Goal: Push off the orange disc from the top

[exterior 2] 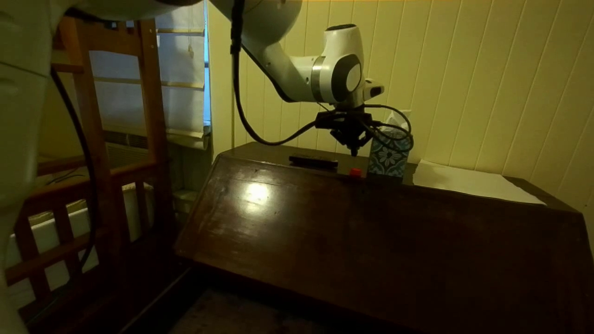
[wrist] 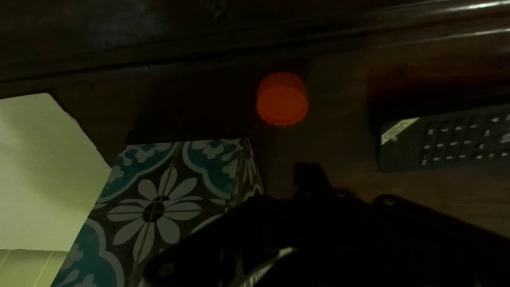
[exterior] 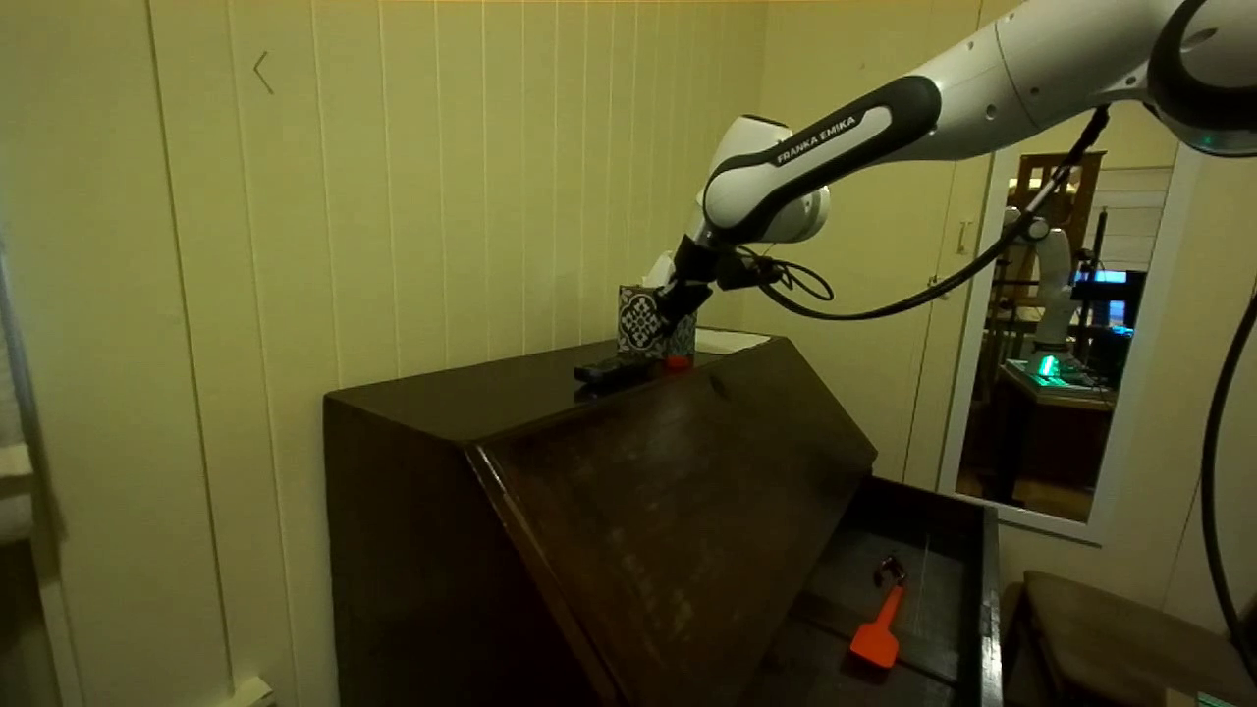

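"One small orange disc (wrist: 282, 101) — where does it sit?"

"On the dark wooden surface (exterior: 432, 393), near the front edge, between the patterned box (wrist: 159, 207) and the remote (wrist: 438, 139), touching neither."

"And the pincer (exterior 2: 354, 151)?"

"Clenched, with nothing seen between its tips, hanging over the surface, apart from the disc."

"How will the disc handle?"

"Light and stiff, I'd guess — moulded plastic, by its notched rim, and hard to harm. On that glossy wood it should slide at a nudge."

"So where do I take hold?"

"You needn't. Set the clenched tips low against the rim on the side toward the wall (exterior: 471, 196) and push toward the sloping front (exterior 2: 278, 222). Press high and it might tip; off-centre, it could veer into the box or remote. For a pinch, the ridged sides should grip well."
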Controlling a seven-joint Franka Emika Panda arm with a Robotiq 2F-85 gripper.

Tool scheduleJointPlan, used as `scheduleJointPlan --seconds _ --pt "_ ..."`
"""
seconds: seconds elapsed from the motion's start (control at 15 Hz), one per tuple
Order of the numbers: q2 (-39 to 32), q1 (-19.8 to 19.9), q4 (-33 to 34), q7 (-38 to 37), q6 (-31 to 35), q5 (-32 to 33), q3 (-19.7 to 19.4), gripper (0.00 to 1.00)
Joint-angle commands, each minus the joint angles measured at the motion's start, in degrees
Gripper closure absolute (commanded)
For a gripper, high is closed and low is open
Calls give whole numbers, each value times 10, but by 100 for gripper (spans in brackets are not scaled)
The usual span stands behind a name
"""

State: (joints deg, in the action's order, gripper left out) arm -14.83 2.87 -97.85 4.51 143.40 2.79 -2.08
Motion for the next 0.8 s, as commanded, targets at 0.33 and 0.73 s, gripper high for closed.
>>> scheduleJointPlan --seconds 0.33,0.73 --pt "-29 10 -10 31 39 -5 3 100" --pt "-31 15 -14 52 41 -9 8 100"
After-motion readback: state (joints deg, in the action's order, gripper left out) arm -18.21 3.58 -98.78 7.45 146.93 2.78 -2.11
